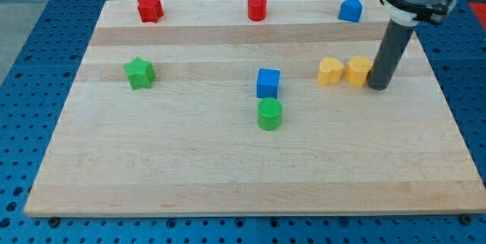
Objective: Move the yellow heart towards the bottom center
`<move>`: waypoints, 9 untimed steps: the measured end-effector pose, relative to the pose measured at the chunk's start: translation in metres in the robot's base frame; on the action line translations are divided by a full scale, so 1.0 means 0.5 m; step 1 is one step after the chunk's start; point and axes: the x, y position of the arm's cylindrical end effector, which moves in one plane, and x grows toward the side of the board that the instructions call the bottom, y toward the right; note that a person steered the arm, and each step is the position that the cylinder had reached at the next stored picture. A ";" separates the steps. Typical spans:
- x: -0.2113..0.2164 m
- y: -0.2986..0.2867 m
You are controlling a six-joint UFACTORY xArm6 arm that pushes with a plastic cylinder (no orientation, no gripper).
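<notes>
1. Starting at the view's left: a green star (140, 73) sits mid-left and a red star (150, 8) near the top edge, both well away from the work.
2. In the middle, a red cylinder (257, 7) is up top; lower down a blue cube (268, 83) stands just above a green cylinder (269, 114).
3. The yellow heart (329, 71) lies right of centre, touching or almost touching a second yellow block (359, 71) on its right — that one's shape I cannot make out.
4. My tip (379, 87) rests just right of that second yellow block, apparently against it, so the heart lies to the view's left of me with the other yellow block between us.
5. I carry no jaws — only a plain rod, holding nothing.
6. Judgement: the bottom centre lies down and left of the heart, so I likely need to come round above it and push downward.
7. A blue block (350, 8) stands at the top right, clear of all this.
</notes>
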 end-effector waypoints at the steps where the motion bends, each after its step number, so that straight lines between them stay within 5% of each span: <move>1: -0.008 0.000; 5: -0.014 0.026; 7: -0.091 0.094; 9: -0.144 0.029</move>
